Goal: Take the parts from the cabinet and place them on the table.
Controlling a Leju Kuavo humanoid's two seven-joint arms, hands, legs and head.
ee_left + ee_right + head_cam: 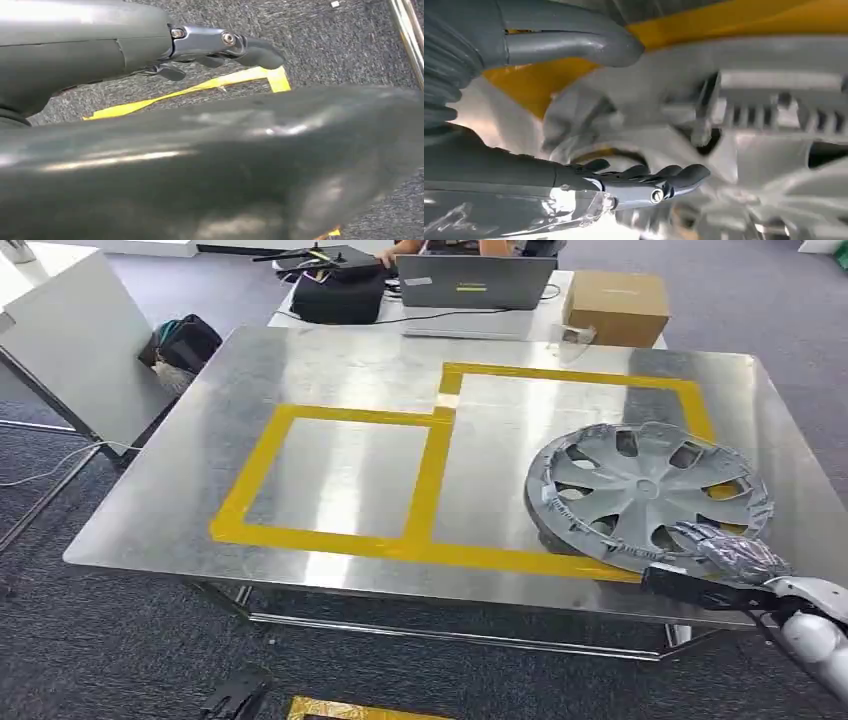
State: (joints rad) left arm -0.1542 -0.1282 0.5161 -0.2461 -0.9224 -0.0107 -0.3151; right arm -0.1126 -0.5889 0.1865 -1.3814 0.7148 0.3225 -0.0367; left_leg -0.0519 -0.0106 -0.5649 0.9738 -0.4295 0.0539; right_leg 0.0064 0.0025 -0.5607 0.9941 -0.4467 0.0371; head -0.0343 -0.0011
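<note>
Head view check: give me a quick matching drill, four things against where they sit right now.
Things:
1. wheel cover
2. cardboard box
3. laptop
4. right hand

Places:
A. on the far desk, right of the laptop
B. at the wheel cover's near rim
C. on the steel table, over the right yellow-taped rectangle
D. on the far desk, beside a black bag

Pairs: 1-C, 2-A, 3-D, 4-B
</note>
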